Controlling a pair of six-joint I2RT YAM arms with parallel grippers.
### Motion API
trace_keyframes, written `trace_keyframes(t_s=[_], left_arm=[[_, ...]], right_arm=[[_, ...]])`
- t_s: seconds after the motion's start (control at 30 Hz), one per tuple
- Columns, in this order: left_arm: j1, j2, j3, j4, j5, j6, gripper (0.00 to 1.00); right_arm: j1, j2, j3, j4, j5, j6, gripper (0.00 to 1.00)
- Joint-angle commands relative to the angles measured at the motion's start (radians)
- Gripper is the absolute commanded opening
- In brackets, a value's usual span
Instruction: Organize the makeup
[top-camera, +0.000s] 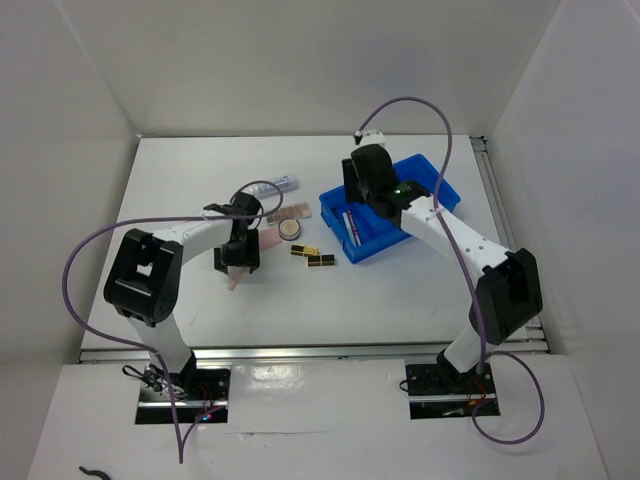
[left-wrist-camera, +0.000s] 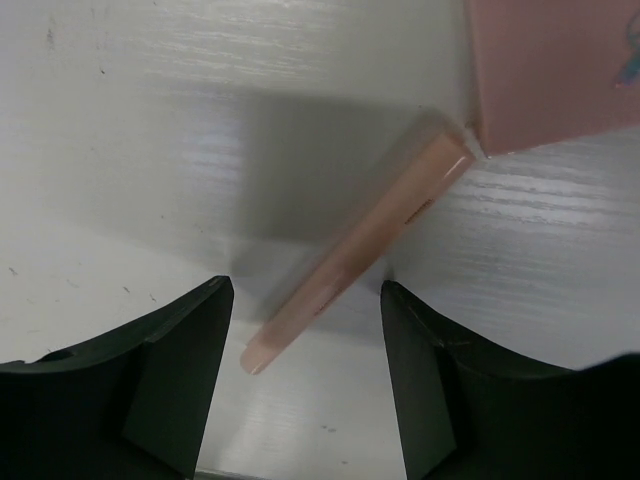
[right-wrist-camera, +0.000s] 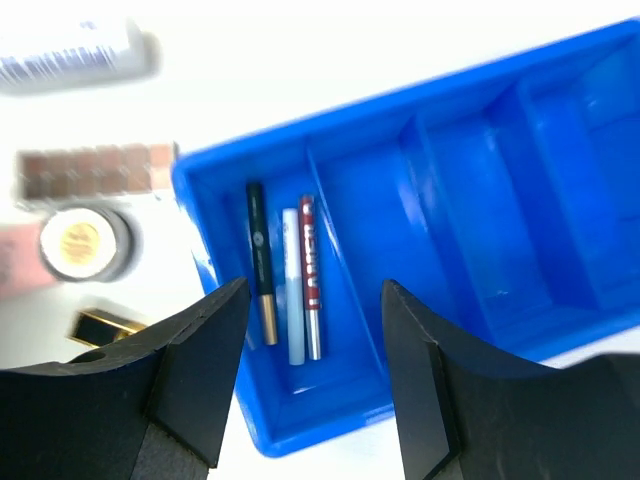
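A pink stick lies slantwise on the white table, its lower end between the fingers of my left gripper, which is open and not touching it. The stick's upper end meets the pink square pad. My right gripper hangs open and empty over the blue bin. In the bin's left compartment lie a black-gold pencil, a pale stick and a red-silver stick. In the top view the left gripper is left of the bin.
Left of the bin lie the brown eyeshadow palette, the round beige compact, a black-gold case and, further back, the clear tube. Two black-gold cases sit mid-table. White walls enclose the table.
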Motion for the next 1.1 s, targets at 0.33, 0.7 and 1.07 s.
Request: trace_keyframes(t_s=[0.33,0.7,1.07], left_arm=[[-0.003,-0.002,-0.005,0.012,0.064,-0.082,0.25],[-0.05,-0.234,0.373,-0.145,0.287,-0.091,0.0],[-0.197,0.104,0.652,0.189,0.589,-0.367,0.0]], right_arm=[[-0.059,-0.15,-0.008,-0.029,0.026,0.053,0.61],[-0.088,-0.17,0.027,-0.095,-0.036,0.105,0.61],[-0.118,-0.355,-0.085,-0.272,-0.101,0.346,0.71]])
